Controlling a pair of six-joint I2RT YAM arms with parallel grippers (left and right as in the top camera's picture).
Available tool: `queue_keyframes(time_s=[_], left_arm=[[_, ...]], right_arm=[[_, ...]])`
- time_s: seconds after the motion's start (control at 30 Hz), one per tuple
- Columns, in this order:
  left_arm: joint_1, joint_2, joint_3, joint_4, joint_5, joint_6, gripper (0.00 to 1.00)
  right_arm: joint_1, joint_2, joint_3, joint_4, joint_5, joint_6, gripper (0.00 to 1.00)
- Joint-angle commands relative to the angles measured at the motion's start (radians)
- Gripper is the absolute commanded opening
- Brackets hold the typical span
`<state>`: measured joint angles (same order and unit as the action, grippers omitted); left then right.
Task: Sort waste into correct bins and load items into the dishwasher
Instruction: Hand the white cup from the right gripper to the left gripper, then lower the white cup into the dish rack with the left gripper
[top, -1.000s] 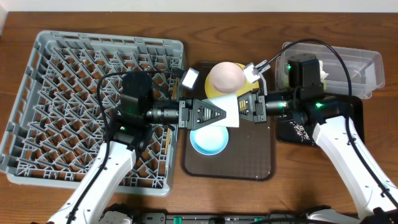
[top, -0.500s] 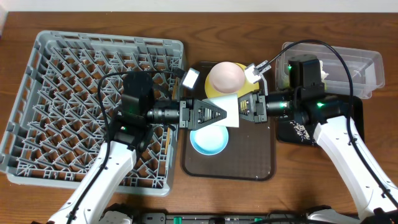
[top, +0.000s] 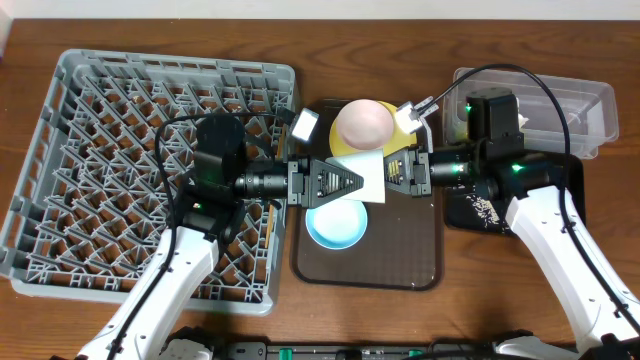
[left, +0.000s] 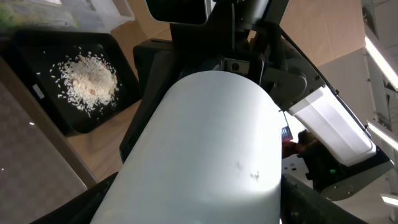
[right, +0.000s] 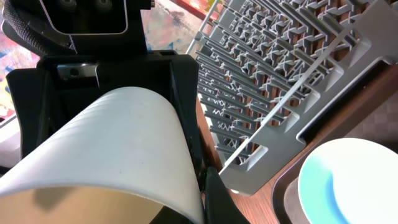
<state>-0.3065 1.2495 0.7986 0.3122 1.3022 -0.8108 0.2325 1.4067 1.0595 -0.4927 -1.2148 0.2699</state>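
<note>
— White cup is hanging on its side over the brown serving tray, mid-scene. Who is holding it?

— The right gripper is pinching its rim, jaws clamped together on it. The left gripper is straddling the cup's wall, jaws spread wide. Whether they are pressing yet, I cannot tell.

— Why mid-air?

— Likely a handover: the dish rack is lying far left, on the left arm's side. The light-blue bowl is sitting on the tray, nearer.

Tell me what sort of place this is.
Probably a staged dish-clearing station on a wooden table: a grey dish rack, a brown serving tray holding a light-blue bowl, and a clear tub.
</note>
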Motion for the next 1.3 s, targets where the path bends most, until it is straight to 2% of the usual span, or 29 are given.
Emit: queue_keyframes(time_s=[0.0, 0.13, 0.2, 0.33, 0.6, 1.0, 1.27], left_arm=[[0.027, -0.02, 0.019, 0.019, 0.014, 0.029, 0.74], [0.027, -0.02, 0.019, 0.02, 0.014, 0.029, 0.62], [0.027, -0.02, 0.019, 0.019, 0.014, 0.029, 0.55], [0.027, -0.02, 0.019, 0.019, 0.014, 0.033, 0.54], [0.027, -0.02, 0.019, 0.019, 0.014, 0.059, 0.47], [0.027, -0.02, 0.017, 0.018, -0.01, 0.113, 0.45], [0.027, -0.02, 0.017, -0.105, -0.096, 0.217, 0.43]], right_arm=[[-0.045, 0.014, -0.013, -0.017, 0.216, -0.001, 0.01], [-0.044, 0.014, -0.013, -0.018, 0.215, -0.001, 0.02], [-0.044, 0.014, -0.013, -0.017, 0.215, -0.001, 0.09], [-0.044, 0.014, -0.013, -0.017, 0.215, -0.001, 0.17], [-0.044, 0.014, -0.013, -0.017, 0.212, -0.001, 0.18], [-0.044, 0.012, -0.013, -0.018, 0.211, -0.001, 0.22], [-0.047, 0.011, -0.013, -0.024, 0.204, -0.001, 0.26]])
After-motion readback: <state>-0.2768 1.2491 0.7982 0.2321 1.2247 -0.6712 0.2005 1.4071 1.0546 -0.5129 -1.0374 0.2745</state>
